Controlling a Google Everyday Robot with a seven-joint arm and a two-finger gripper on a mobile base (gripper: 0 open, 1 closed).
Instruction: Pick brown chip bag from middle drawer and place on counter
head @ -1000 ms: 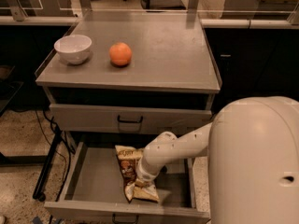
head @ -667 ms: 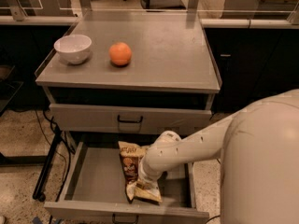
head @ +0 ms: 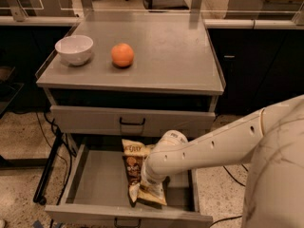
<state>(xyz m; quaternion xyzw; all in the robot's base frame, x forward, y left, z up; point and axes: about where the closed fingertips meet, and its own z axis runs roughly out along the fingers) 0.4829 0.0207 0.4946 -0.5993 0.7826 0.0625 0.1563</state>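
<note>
The brown chip bag (head: 134,167) is held up lengthwise in the pulled-out middle drawer (head: 92,182), right of centre, with its tan top toward the cabinet. My white arm reaches in from the right. My gripper (head: 151,183) points down onto the near half of the bag and hides that part. The counter (head: 166,46) is the grey cabinet top above.
A white bowl (head: 74,49) and an orange (head: 122,54) sit on the left half of the counter. The upper drawer front (head: 133,121) is shut. My arm's bulky white body fills the lower right. Black cables hang at the cabinet's left.
My arm's body has pulled back to the right. The wrist has shifted slightly over the bag, and the bag is now higher and more upright.
</note>
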